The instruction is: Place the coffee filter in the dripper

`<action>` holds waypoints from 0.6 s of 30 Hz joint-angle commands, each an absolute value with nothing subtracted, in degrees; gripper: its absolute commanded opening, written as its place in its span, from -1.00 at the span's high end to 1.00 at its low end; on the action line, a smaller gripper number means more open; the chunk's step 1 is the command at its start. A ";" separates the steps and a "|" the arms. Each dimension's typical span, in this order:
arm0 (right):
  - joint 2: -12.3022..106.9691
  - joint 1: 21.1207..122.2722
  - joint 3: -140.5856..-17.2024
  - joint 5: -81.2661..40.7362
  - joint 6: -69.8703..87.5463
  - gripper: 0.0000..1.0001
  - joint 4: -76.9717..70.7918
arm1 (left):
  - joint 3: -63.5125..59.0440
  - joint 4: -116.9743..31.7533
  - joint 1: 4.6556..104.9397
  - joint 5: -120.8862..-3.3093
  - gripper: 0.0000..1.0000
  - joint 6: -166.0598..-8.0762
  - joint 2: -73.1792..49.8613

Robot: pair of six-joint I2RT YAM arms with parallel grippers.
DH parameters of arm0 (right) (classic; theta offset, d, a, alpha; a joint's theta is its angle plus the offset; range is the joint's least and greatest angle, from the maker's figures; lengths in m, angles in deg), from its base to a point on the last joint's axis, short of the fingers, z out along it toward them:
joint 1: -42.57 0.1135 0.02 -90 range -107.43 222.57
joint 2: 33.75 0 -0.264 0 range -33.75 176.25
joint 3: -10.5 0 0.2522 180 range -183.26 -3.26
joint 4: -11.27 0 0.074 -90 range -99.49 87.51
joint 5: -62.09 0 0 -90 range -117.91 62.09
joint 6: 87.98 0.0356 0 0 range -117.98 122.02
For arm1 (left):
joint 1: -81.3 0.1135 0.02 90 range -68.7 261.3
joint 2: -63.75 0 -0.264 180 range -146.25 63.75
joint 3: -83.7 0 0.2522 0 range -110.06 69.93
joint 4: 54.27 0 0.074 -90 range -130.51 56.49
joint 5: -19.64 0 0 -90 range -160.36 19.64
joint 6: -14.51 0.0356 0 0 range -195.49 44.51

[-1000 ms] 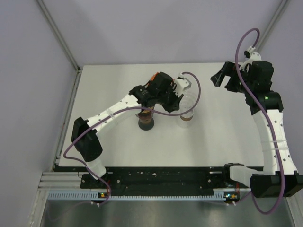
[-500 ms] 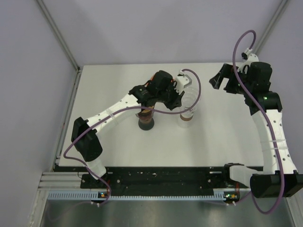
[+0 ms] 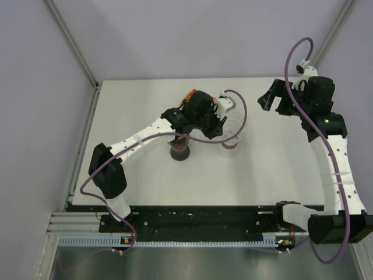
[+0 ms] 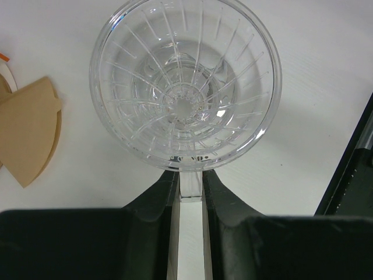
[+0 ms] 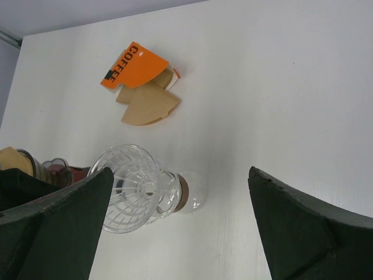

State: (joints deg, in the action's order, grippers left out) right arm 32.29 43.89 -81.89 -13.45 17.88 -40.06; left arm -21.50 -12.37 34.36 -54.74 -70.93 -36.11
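The clear ribbed glass dripper (image 4: 185, 87) fills the left wrist view with nothing in its bowl. My left gripper (image 4: 190, 188) is shut on its glass handle tab (image 4: 190, 182). From above, the dripper (image 3: 233, 124) is over a glass carafe with a brown collar (image 3: 231, 146); I cannot tell if they touch. Brown paper coffee filters (image 5: 148, 105) lie flat on the table beside an orange pack (image 5: 133, 65), left of the dripper in the left wrist view (image 4: 26, 137). My right gripper (image 3: 273, 99) hangs open at the back right, holding nothing.
A dark-based jar (image 3: 179, 151) stands under the left forearm, just left of the carafe. The orange pack (image 3: 189, 93) peeks out behind the left wrist. White tabletop (image 3: 280, 169) stretches to the front and right; walls close in behind.
My left gripper has held the dripper almost still. The right arm has barely shifted and stays open.
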 commanded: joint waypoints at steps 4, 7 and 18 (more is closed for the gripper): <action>31.12 43.71 -82.80 -13.40 16.44 -0.96 -39.06 | -20.95 -17.39 35.33 -53.40 1.00 -71.53 -35.39; 31.12 43.71 -82.80 -13.40 16.09 -0.97 -39.06 | -19.46 -17.48 35.33 -52.61 1.00 -71.71 -35.04; 30.76 43.63 -82.80 -13.40 15.30 -0.97 -39.23 | -17.43 -17.75 35.33 -52.61 1.00 -71.18 -34.78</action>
